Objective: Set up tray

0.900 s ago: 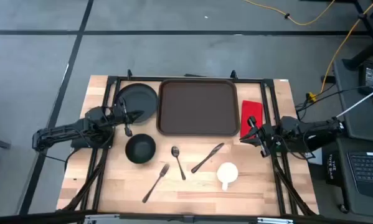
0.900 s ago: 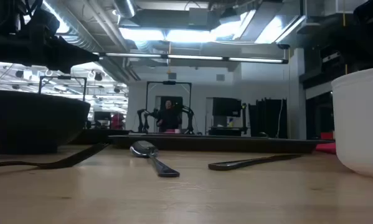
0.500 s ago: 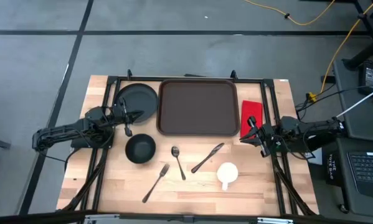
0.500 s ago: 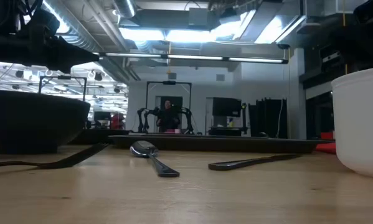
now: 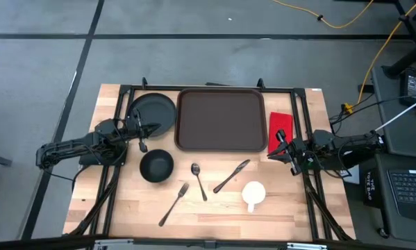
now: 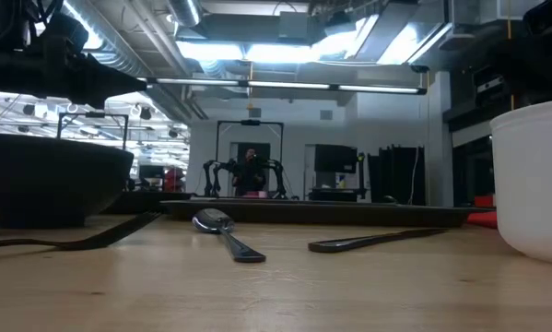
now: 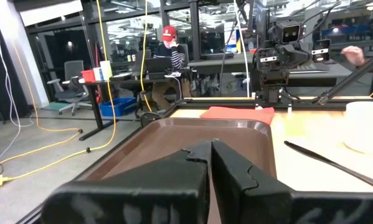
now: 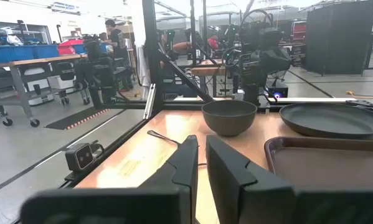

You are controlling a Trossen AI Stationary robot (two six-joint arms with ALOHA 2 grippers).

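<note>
The dark brown tray (image 5: pixel 221 119) lies flat at the table's far middle and shows as a low dark rim (image 6: pixel 322 211) in the low view. My left gripper (image 5: pixel 154 128) hovers by the tray's left side, at the near edge of a black plate (image 5: pixel 152 113). It is shut and empty, and its fingers (image 7: pixel 210 151) point across the tray (image 7: pixel 174 140). My right gripper (image 5: pixel 276 150) waits at the tray's near right corner, next to a red napkin (image 5: pixel 280 128). Its fingers (image 8: pixel 202 146) stand almost together with nothing between them.
In front of the tray lie a black bowl (image 5: pixel 156 165), a fork (image 5: pixel 173 203), a spoon (image 5: pixel 198 181), a knife (image 5: pixel 231 176) and a white mug (image 5: pixel 253 194). Black frame rails (image 5: pixel 117 139) run along both table sides. People sit at desks in the room beyond.
</note>
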